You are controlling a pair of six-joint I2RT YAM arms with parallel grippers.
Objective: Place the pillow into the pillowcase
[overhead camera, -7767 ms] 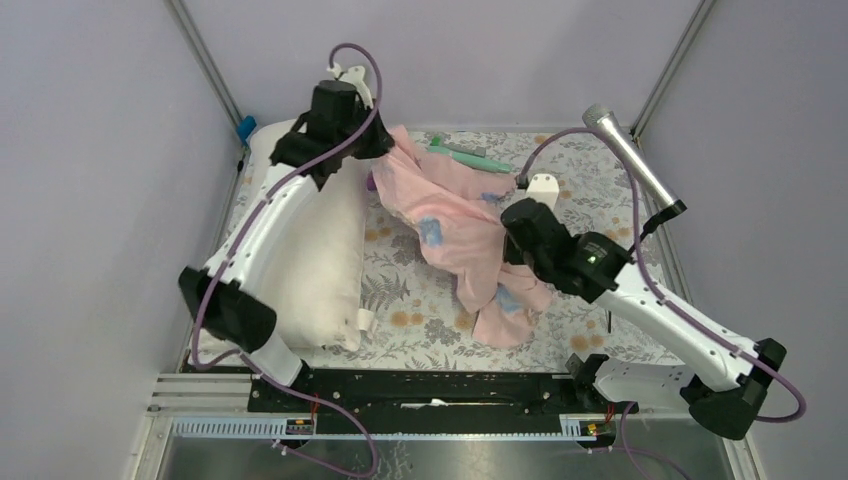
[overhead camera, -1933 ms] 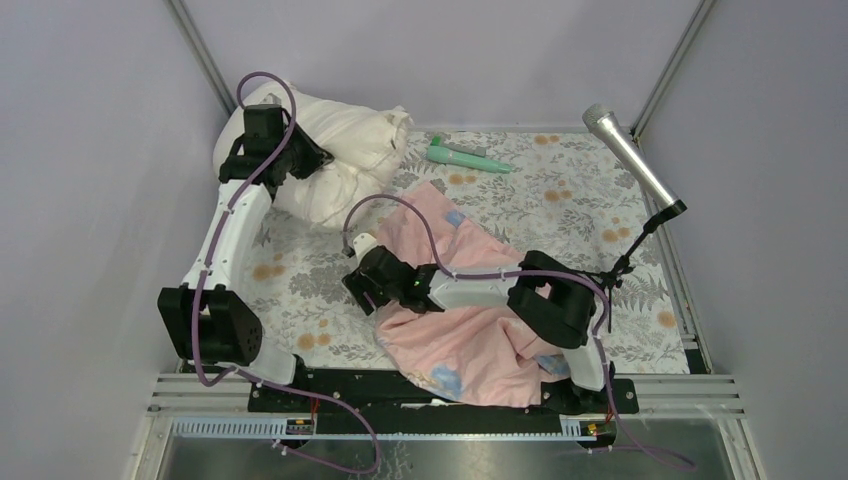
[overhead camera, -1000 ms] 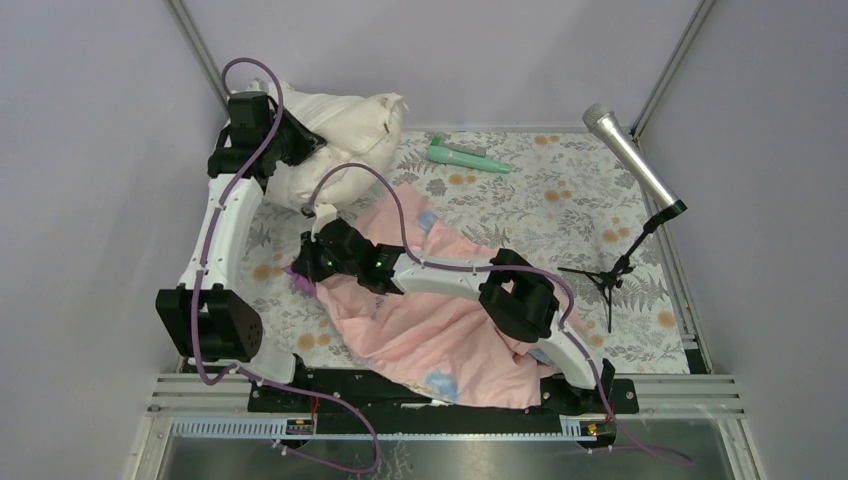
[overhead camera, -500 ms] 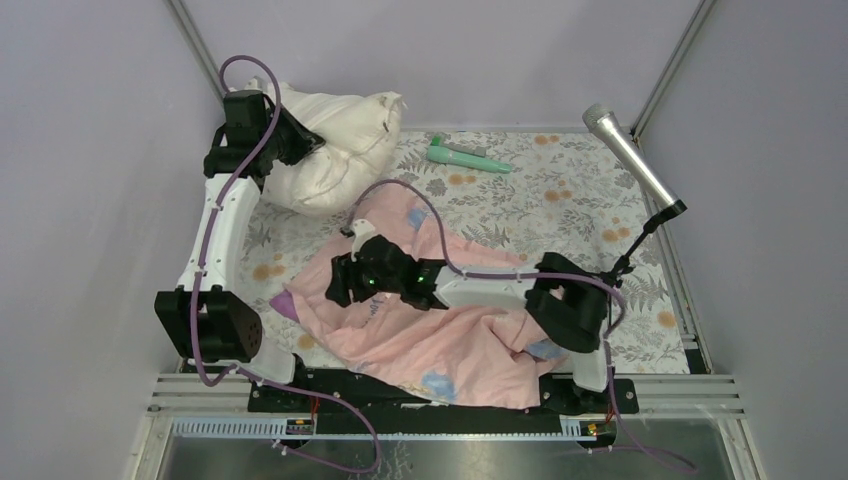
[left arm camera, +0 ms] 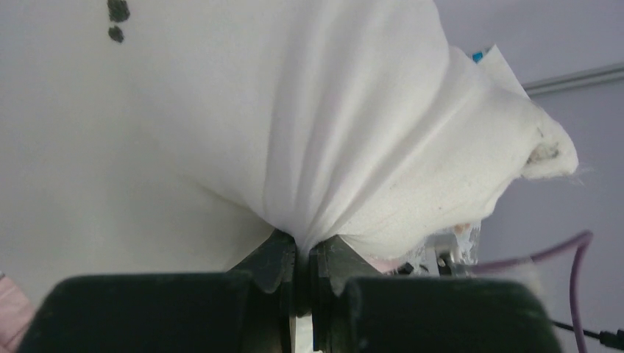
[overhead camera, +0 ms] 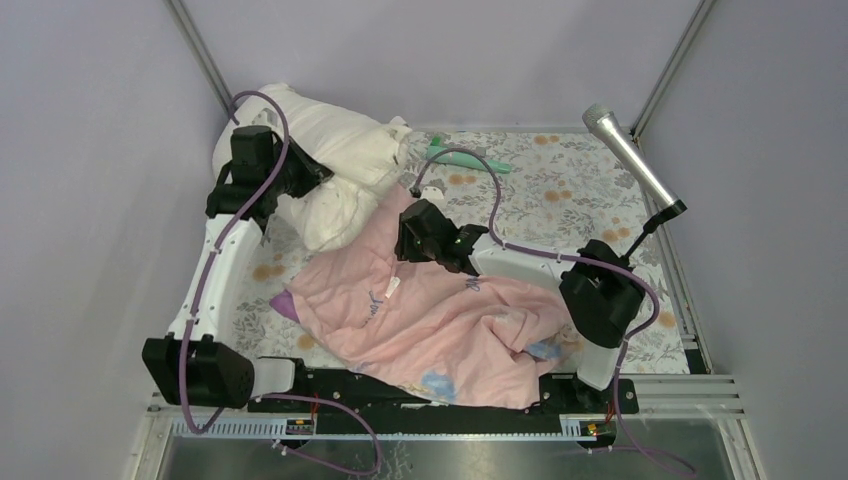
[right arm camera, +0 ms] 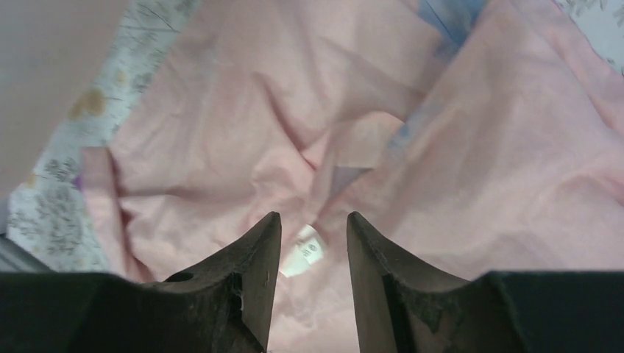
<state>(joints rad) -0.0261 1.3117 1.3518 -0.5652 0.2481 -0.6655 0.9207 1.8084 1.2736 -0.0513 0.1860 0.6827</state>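
The cream pillow (overhead camera: 335,165) is bunched up at the far left of the table. My left gripper (overhead camera: 290,185) is shut on a fold of its cloth; in the left wrist view the pillow (left arm camera: 309,110) fills the frame and the fabric is pinched between the jaws of the gripper (left arm camera: 303,250). The pale pink pillowcase (overhead camera: 440,320) lies spread and crumpled over the table's near middle. My right gripper (overhead camera: 405,245) hovers open over its far edge. In the right wrist view the gripper (right arm camera: 313,220) is empty above the pillowcase (right arm camera: 478,169), with a small white label (right arm camera: 303,251) between the fingers.
A green tool (overhead camera: 470,155) lies at the far edge of the floral table cloth (overhead camera: 570,200). A microphone on a black tripod (overhead camera: 635,165) stands at the right. A purple lining corner (overhead camera: 285,305) shows at the pillowcase's left end.
My right gripper opened partway and moved lower and to the left. My left arm moved nearer and to the left, and now holds the pillow.
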